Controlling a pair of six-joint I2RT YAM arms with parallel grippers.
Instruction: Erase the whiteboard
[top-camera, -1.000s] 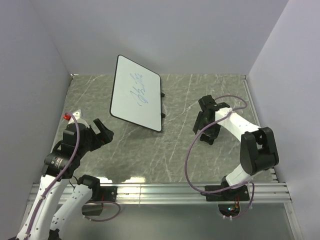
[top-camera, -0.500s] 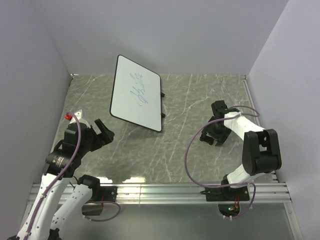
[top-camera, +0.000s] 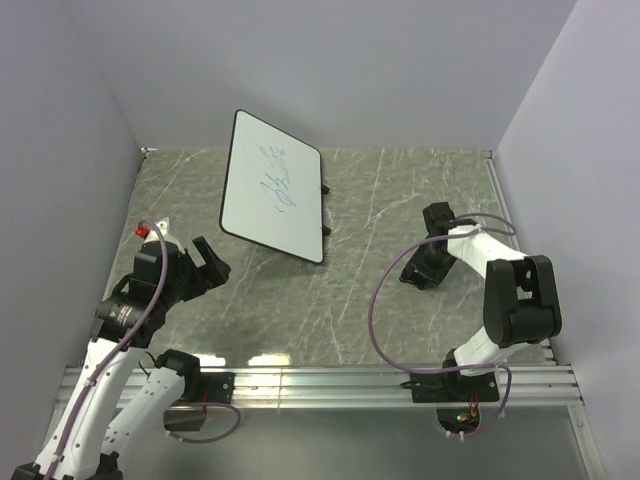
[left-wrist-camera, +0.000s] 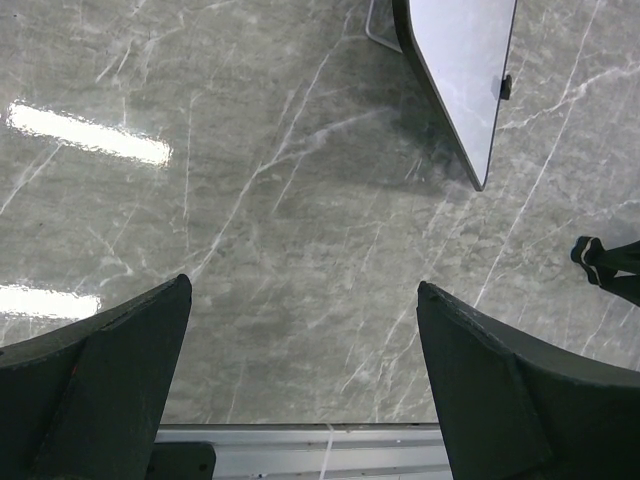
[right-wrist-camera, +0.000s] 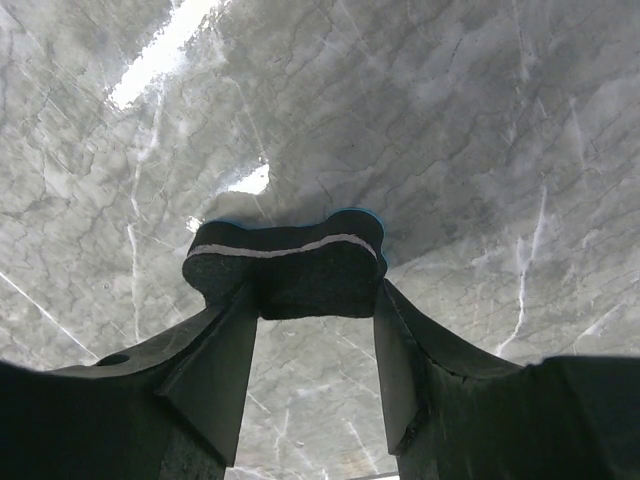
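Note:
The whiteboard (top-camera: 272, 200) stands tilted at the back left of the table, black-framed, with blue scribbled writing on it. Its edge shows at the top of the left wrist view (left-wrist-camera: 460, 70). My right gripper (top-camera: 420, 272) is low over the table at the right. In the right wrist view it (right-wrist-camera: 312, 300) is shut on the eraser (right-wrist-camera: 285, 260), a dark felt block with a white stripe and a blue edge, pinched between both fingers. My left gripper (top-camera: 205, 262) hovers near the left side with its jaws wide apart and empty (left-wrist-camera: 305, 290).
The grey marble table (top-camera: 350, 290) is walled in at the back and both sides. An aluminium rail (top-camera: 330, 385) runs along the near edge and also shows in the left wrist view (left-wrist-camera: 330, 440). The whiteboard's black feet (top-camera: 325, 225) stick out to its right.
My right gripper has moved right and down toward the table. My left arm has shifted slightly. The whiteboard has not moved.

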